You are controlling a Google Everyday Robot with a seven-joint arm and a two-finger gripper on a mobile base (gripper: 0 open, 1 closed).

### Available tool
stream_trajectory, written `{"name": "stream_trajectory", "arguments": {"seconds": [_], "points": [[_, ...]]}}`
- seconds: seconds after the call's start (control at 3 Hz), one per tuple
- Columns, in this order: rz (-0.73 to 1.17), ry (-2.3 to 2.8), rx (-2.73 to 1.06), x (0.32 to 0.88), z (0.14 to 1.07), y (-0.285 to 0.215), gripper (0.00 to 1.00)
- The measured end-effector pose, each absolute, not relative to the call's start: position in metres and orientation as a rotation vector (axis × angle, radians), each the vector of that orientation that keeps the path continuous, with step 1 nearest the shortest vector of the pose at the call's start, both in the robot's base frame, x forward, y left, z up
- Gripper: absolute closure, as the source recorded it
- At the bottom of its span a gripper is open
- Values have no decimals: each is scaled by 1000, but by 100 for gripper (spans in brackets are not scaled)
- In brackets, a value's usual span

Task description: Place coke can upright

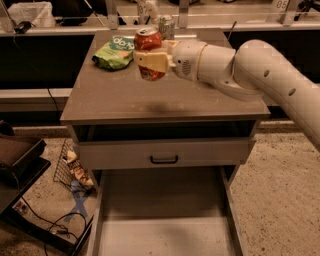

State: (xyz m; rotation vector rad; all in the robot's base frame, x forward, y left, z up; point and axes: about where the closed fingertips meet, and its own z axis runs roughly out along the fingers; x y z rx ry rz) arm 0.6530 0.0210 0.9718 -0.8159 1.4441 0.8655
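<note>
This is looking like a robot test lab, not a home: a plain grey cabinet (165, 100) is standing on speckled carpet (280, 190), loose cables (62, 226) are trailing near left by a blue tape cross (76, 200), and a numbered tag (281, 5) is hanging far right. The gripper (150, 62) is hovering over the cabinet, clamping the coke can (148, 39).

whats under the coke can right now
Only bare tabletop with a faint shadow; the coke can hangs above it, clamped in the gripper. Its finger covers the can's middle.
</note>
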Motion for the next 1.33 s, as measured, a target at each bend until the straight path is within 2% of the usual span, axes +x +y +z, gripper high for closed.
{"name": "stream_trajectory", "arguments": {"seconds": [0.67,1.33], "points": [[826,1414,-800,650,927,64,100],[726,1413,-814,680,889,96,100]]}}
